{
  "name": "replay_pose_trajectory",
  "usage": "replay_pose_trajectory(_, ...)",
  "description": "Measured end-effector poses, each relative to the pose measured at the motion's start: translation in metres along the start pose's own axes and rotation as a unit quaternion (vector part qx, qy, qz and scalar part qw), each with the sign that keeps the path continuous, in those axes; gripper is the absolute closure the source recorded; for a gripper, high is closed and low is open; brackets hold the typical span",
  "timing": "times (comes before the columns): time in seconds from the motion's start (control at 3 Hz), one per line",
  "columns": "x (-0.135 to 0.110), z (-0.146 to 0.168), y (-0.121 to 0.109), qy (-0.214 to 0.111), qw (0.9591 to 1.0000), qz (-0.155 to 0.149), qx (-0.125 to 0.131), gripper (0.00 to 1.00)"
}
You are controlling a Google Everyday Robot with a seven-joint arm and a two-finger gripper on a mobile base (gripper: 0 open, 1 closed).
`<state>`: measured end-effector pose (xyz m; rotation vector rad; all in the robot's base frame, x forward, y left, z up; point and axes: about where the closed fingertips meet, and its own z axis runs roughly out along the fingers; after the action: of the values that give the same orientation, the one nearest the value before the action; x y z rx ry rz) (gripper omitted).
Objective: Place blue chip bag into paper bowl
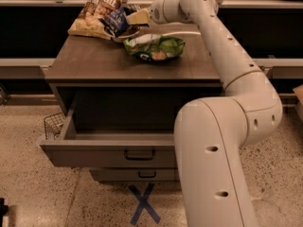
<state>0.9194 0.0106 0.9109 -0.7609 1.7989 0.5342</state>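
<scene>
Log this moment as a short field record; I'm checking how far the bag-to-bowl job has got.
tool: at the back of the cabinet top, against the blue chip bag's right edge
blue chip bag: tilted, resting in the paper bowl, leaning by the tan chip bag
paper bowl: mostly hidden, only its front rim shows
green chip bag: lying flat in front of the bowl
top drawer: pulled open
floor: blue tape X

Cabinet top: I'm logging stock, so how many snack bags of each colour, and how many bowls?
blue bag: 1
green bag: 1
tan bag: 1
bowl: 1
Total: 4
The gripper is at the blue bag, above the bowl.
</scene>
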Motion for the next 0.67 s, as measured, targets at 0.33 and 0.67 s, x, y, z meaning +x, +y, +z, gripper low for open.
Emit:
replay_pose_trajectory(0.33, 0.000, -0.007, -0.008, 0.003, 0.9999, -0.006, 0.012, 0.00)
replay_pose_trajectory(0.67, -0.014, -0.042, -0.035, 0.002, 0.9983, -0.015, 0.057, 0.00)
